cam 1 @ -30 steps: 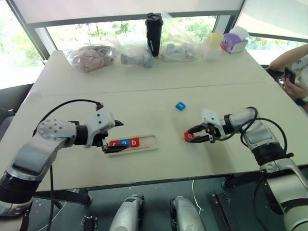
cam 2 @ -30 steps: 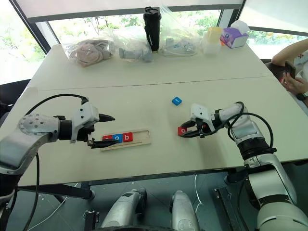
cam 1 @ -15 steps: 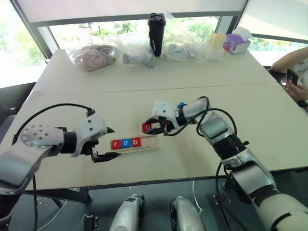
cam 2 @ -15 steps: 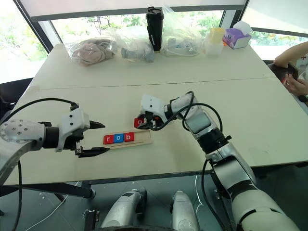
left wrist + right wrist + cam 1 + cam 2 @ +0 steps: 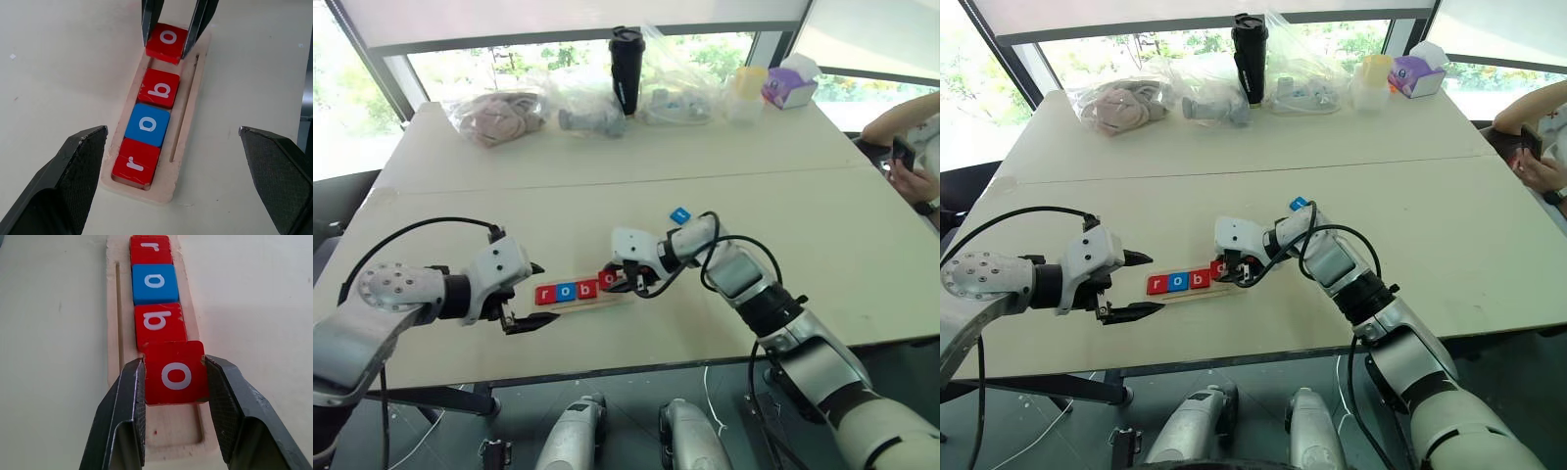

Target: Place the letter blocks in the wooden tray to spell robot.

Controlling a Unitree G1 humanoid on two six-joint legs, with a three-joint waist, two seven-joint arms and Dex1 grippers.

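Red "o" block pinched over the wooden tray

Red and square, the o block (image 5: 175,372) sits clamped between my right gripper (image 5: 623,282) fingers, held over the wooden tray (image 5: 188,105) just past the red b block (image 5: 159,88), overlapping its edge. Behind that lie the blue o block (image 5: 147,124) and the red r block (image 5: 135,163), reading "r o b". My right arm reaches across leftward, angled down. My left gripper (image 5: 530,296) hangs spread wide, empty, beside the tray's r end. A blue block (image 5: 679,214) lies apart on the table (image 5: 822,225).
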